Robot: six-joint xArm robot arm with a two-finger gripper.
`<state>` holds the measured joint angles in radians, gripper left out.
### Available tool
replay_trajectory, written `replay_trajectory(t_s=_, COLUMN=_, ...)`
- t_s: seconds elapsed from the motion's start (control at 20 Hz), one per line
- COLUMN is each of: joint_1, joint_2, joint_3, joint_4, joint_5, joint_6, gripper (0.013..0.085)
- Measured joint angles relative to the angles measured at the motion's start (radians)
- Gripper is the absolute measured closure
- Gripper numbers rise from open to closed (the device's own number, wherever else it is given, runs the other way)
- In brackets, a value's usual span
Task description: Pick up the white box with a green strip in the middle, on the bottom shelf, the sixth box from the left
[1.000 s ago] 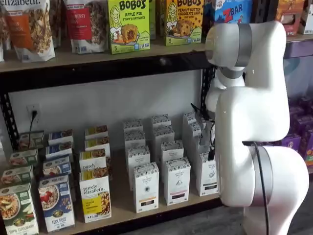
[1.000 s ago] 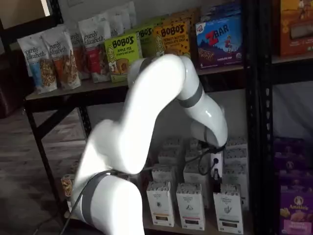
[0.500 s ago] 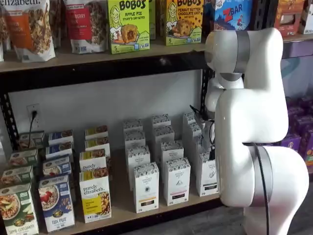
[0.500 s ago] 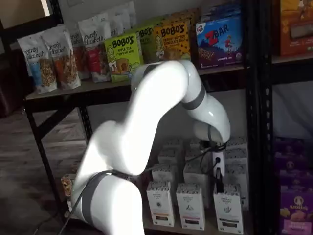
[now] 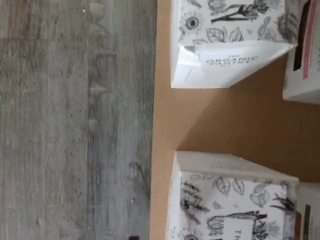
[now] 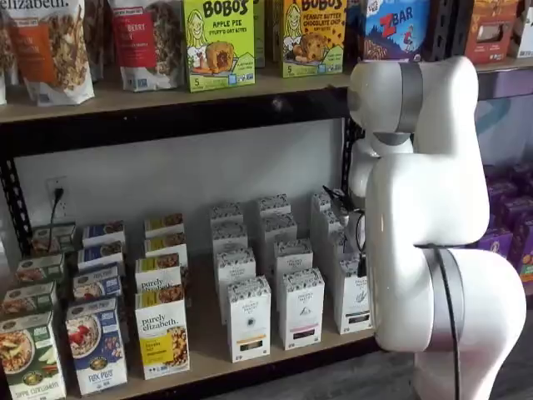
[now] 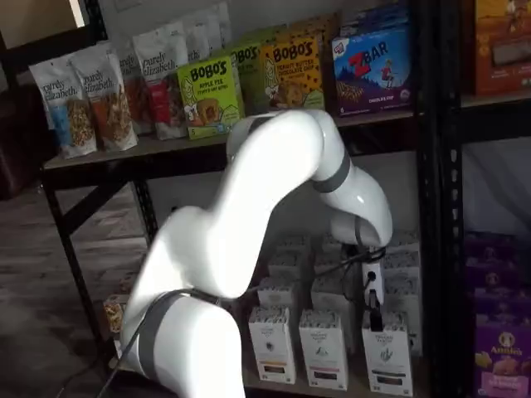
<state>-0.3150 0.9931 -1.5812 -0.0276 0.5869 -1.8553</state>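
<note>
Here, in the wrist view, the camera is looking down on the tan board of the bottom shelf (image 5: 235,125) where it meets the grey plank floor (image 5: 75,120). Two white cartons with black botanical drawings are sitting on the board with bare wood between them; none of the gripper is showing.

In a shelf view, the white arm (image 6: 429,217) is standing in front of the right end of the bottom shelf (image 6: 208,354). The white box (image 6: 353,293) is standing upright at the front of the rightmost white row, partly covered by the arm.

In a shelf view, the gripper (image 7: 375,317) is hanging just above the white box (image 7: 387,355), its black fingers (image 7: 375,319) appearing side-on as one dark strip, so I cannot tell whether they are apart or together.
</note>
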Motion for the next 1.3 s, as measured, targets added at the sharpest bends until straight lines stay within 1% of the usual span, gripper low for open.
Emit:
replay_trajectory(t_s=0.15, joint_1=0.002, joint_2=0.019, joint_3=-0.02, joint_4=-0.018, joint_5=0.0, joint_6=0.016, gripper=0.013)
replay_trajectory(t_s=0.3, joint_1=0.007, joint_2=0.039, joint_3=-0.041, joint_4=-0.043, joint_5=0.005, joint_6=0.043, gripper=0.013)
replay_trajectory(t_s=0.6, joint_1=0.016, joint_2=0.069, joint_3=-0.07, joint_4=-0.063, joint_5=0.008, joint_6=0.069, gripper=0.013)
replay_trajectory(t_s=1.0, joint_1=0.02, joint_2=0.106, joint_3=-0.081, joint_4=-0.118, joint_5=-0.029, joint_6=0.12, gripper=0.013)
replay_trajectory(t_s=1.15, joint_1=0.02, joint_2=0.116, joint_3=-0.084, joint_4=-0.127, joint_5=-0.033, joint_6=0.129, gripper=0.013)
replay_trajectory(t_s=1.3, joint_1=0.02, joint_2=0.124, joint_3=-0.087, joint_4=-0.117, joint_5=-0.033, joint_6=0.12, gripper=0.013)
